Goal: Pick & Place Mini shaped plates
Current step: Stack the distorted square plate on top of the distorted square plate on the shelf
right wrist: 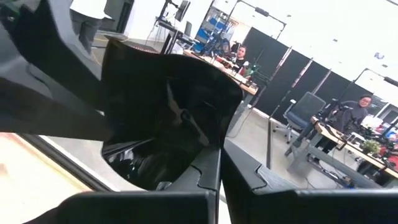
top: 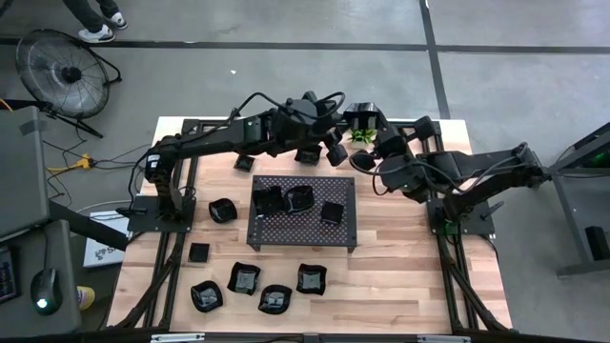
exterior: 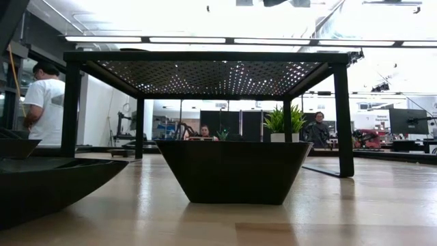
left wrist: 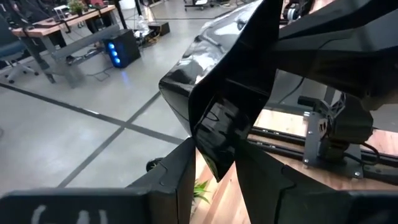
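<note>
A glossy black mini shaped plate [left wrist: 205, 93] with a wavy rim hangs in the air beyond the far side of the perforated tray [top: 305, 233]. Both grippers meet at it. My left gripper [left wrist: 217, 180] comes from the table's left and is part open at the plate. My right gripper [right wrist: 221, 171] comes from the right and is shut on the same plate [right wrist: 168, 106]. In the high view the two grippers [top: 319, 145] [top: 348, 143] crowd together and hide most of the plate. Three more plates [top: 300, 198] lie on the tray. Several others [top: 245, 278] rest on the table. My left gripper has its two fingers [left wrist: 180, 180] part open at the plate's lower edge [left wrist: 214, 152]. The fingers come nearly level from the table's left. The plate stands tilted on edge, clear of tray and table. My right gripper pinches the plate's thin rim [right wrist: 210, 149] between its nearly touching fingers [right wrist: 249, 177]. It comes level from the table's right. The plate's hollow faces this wrist camera, and the plate is lifted clear.
A small green plant [top: 360, 135] stands at the far edge just behind the grippers. The tray stands on legs, and a plate [exterior: 234, 171] sits on the table in front of it. People are in the room beyond [exterior: 44, 102]. A fan [top: 62, 71] stands off the table's far left.
</note>
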Controlling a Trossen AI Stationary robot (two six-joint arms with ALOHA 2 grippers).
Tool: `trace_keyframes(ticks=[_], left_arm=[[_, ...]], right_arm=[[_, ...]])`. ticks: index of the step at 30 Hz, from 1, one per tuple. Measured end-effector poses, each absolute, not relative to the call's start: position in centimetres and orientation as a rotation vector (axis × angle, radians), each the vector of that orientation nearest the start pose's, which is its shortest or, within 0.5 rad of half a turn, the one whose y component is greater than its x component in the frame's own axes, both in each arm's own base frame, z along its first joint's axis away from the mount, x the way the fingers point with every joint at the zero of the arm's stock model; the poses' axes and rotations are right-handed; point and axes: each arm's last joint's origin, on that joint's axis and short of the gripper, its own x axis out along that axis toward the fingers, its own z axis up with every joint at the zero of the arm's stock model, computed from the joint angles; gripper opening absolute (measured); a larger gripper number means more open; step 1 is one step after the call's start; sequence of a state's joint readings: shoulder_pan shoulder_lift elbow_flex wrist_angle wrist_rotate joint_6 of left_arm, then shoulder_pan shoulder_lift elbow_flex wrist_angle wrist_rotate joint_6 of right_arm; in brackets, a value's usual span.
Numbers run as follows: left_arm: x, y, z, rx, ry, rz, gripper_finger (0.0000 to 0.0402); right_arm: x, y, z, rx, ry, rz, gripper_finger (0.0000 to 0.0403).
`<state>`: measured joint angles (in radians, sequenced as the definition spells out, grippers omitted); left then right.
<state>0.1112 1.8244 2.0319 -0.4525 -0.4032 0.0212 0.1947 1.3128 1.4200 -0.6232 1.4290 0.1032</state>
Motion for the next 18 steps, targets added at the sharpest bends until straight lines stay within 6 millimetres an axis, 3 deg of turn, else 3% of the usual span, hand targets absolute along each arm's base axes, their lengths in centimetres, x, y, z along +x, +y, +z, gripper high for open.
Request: trace_keyframes(ticks=[10,18], left_arm=[[40.15,5.66,44.62,0.055,0.242,0.515,0.0101],[40.14,5.68,44.62,0.055,0.241,0.518,0.0036]], right_arm=[[25.41,2.11,40.93,-0.295,0.314,-1.191,0.0011],[25.43,2.11,40.92,-0.294,0.315,-1.185,0.0012]])
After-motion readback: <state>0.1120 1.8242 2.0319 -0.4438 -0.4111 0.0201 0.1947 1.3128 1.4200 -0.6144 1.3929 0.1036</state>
